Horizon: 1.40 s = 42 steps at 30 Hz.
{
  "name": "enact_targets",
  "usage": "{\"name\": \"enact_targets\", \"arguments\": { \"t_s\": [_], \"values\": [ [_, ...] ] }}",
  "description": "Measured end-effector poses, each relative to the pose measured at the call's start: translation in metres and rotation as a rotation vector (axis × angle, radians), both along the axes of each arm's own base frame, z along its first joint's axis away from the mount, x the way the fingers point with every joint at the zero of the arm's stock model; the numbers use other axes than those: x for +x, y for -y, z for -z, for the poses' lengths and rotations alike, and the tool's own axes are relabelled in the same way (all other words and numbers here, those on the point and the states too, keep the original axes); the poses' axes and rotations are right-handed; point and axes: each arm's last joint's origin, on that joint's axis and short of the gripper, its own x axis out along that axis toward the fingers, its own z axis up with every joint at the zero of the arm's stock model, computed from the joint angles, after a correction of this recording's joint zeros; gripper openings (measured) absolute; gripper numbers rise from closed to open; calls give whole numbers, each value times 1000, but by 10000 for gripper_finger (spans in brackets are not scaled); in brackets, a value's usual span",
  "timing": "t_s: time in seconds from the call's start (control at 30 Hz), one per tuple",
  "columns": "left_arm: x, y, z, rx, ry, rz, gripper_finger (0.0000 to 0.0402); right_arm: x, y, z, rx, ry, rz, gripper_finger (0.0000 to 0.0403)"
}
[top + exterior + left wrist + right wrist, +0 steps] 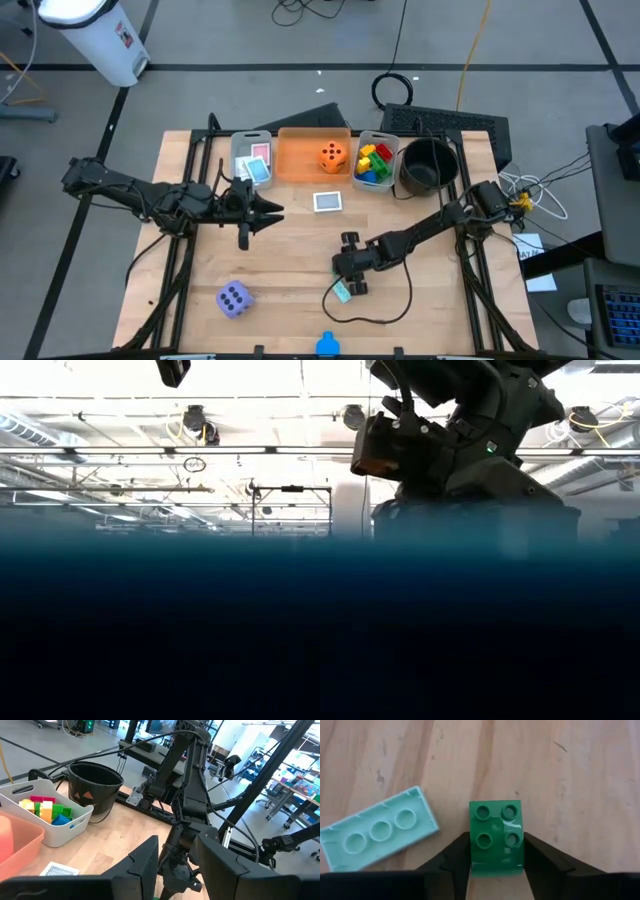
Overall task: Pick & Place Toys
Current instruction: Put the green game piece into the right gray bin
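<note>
Table (300,250), wood, carrying bins along the far edge: grey bin (236,160) with cards, orange bin (305,158) with orange die (333,155), second grey bin (392,148) full of bricks, black bowl (429,165) far right.
Purple die (234,298) loose near-left; one card (327,201) loose mid-table.
Left gripper (268,212) idle mid-left, jaws part open, holding nothing.
Right gripper (496,865) down near-centre, much the nearer arm to the work.
Green brick (496,839) square between its fingers (457,855), stud side up, fingers at both flanks; contact looks made, firm clamp not confirmable.
Pale mint brick (376,836) flat just beside, long axis angled, untouched.
Low view mostly dark, nothing of the tabletop readable; blue piece (327,345) at the near edge cut off.
</note>
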Motion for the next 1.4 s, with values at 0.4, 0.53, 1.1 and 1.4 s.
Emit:
{"name": "enact_targets", "arguments": {
  "t_s": [0.4, 0.53, 1.1, 1.4],
  "values": [
    [0, 0, 0, 13, 0, 1, 136, -8, 50, -92, 80, 262, 125, 151],
    [0, 0, -1, 28, 7, 2, 136, -26, 77, -145, 56, 468, 236, 151],
    [2, -11, -1, 27, 6, -52, 136, -93, 188, -269, -257, 690, 695, 134],
    [2, -12, -1, 24, 6, -52, 136, -78, 263, -239, -80, 401, 828, 134]
  ]
}}
